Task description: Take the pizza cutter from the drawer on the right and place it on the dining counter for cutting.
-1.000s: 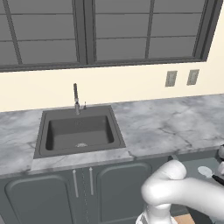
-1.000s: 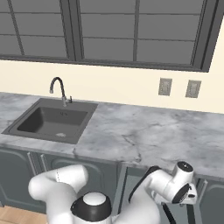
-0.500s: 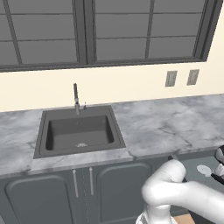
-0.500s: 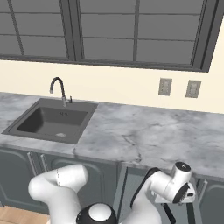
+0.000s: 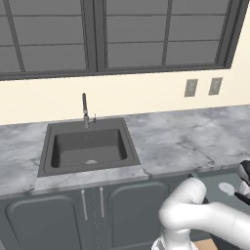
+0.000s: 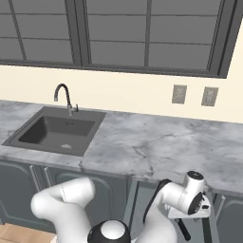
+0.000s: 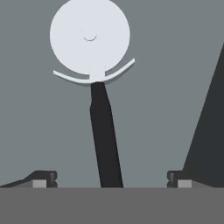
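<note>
The pizza cutter [image 7: 99, 87] lies flat on the grey floor of the open drawer [image 7: 170, 61], its pale round wheel at the top of the hand view and its black handle running down towards me. My gripper [image 7: 111, 179] hangs open just above it, with the handle's end between the two fingertips [image 7: 43, 178] and touching neither. From the left base view the wheel of the pizza cutter [image 5: 226, 187] shows in the drawer [image 5: 215, 178] below the worktop, beside my gripper [image 5: 242, 194]. The dining counter is out of view.
A marble worktop [image 5: 185, 139] holds a dark sink [image 5: 88, 146] with a faucet [image 5: 85, 110]. Dark grey cupboard doors [image 5: 132, 210] stand below it. A dark drawer wall [image 7: 210, 131] rises to the right of my fingers. My white arm [image 6: 66, 204] bends low before the cabinets.
The arm has barely shifted, its elbow creeping a little lower. The gripper stays open over the drawer.
</note>
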